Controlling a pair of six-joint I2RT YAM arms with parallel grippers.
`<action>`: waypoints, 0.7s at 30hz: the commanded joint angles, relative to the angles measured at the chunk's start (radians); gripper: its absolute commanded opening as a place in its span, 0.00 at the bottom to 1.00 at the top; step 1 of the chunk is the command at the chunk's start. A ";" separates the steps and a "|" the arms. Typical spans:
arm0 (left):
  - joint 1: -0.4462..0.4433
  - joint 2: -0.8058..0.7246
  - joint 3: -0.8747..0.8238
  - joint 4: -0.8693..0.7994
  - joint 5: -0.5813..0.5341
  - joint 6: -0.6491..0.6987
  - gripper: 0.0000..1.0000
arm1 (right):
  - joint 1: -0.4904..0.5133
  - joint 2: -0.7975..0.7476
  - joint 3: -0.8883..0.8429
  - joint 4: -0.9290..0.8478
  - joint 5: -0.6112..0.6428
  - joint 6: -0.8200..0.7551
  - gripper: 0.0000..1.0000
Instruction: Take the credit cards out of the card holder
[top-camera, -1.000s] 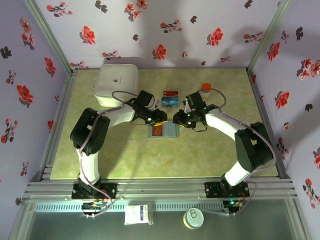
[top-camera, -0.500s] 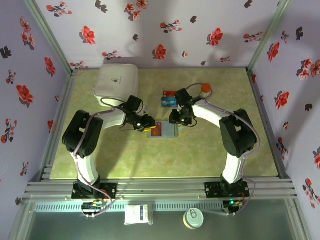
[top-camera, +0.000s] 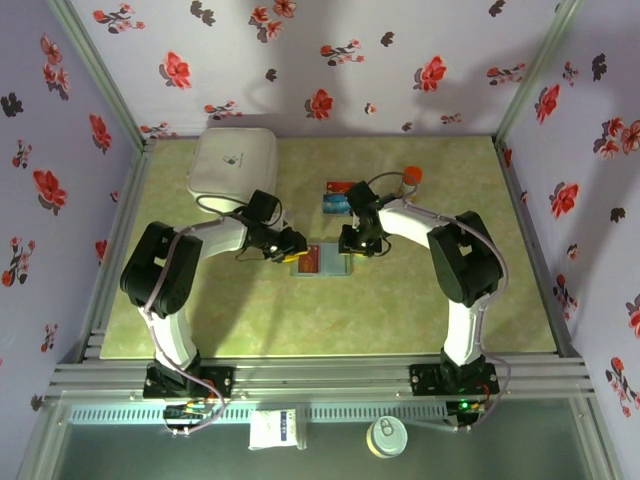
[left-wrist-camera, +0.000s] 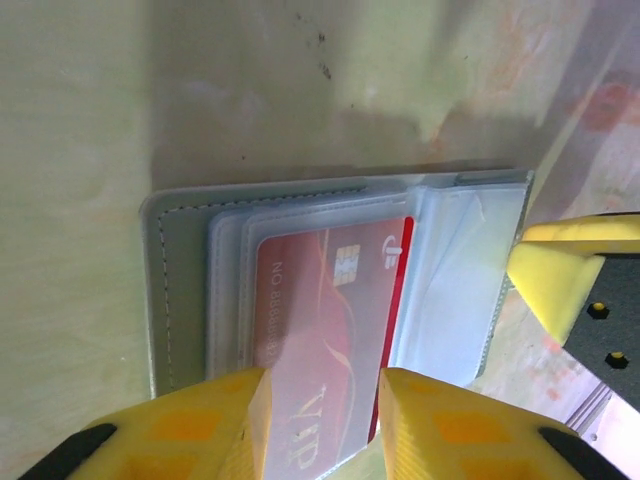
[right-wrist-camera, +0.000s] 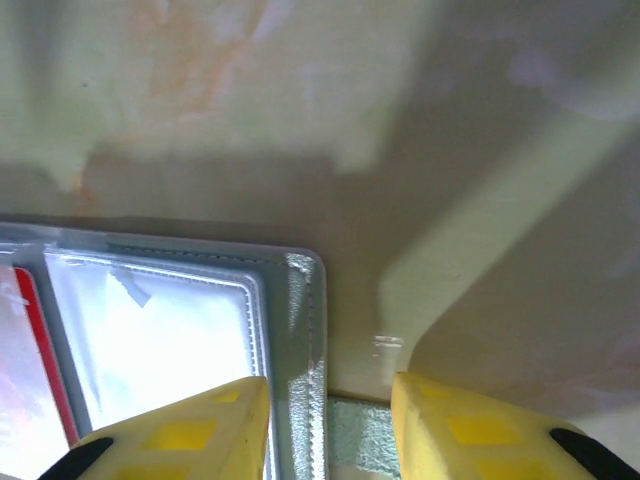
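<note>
The grey-blue card holder (top-camera: 335, 262) lies open on the table. A red credit card (left-wrist-camera: 330, 320) marked VIP sits in the clear sleeve on its left panel (left-wrist-camera: 180, 290). My left gripper (left-wrist-camera: 325, 405) hangs low over that card's near end, its fingers apart and the card running under the gap. My right gripper (right-wrist-camera: 330, 405) is open astride the holder's right edge (right-wrist-camera: 300, 330), one finger over the empty clear sleeve (right-wrist-camera: 150, 340) and the other over bare table. Another red card (top-camera: 341, 186) and a blue-teal card (top-camera: 336, 204) lie loose behind the holder.
A big white rounded box (top-camera: 232, 165) stands at the back left. A small orange-capped container (top-camera: 410, 177) is at the back right. Flowered walls close in the green table (top-camera: 250, 320) on three sides. My right gripper's yellow finger (left-wrist-camera: 560, 280) shows past the holder in the left wrist view.
Both arms have drawn in and come down onto the holder. The left gripper has shifted left onto the red card's end, and the right gripper has come down at the holder's right edge.
</note>
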 joint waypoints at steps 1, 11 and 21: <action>0.016 -0.049 -0.022 -0.016 -0.010 0.030 0.34 | 0.013 0.013 -0.011 0.024 -0.044 0.017 0.36; 0.035 -0.025 -0.022 -0.042 0.002 0.060 0.30 | 0.023 -0.023 -0.029 0.019 -0.020 0.014 0.30; 0.033 0.010 -0.042 -0.023 0.028 0.049 0.29 | 0.023 -0.109 -0.029 0.037 -0.025 0.035 0.31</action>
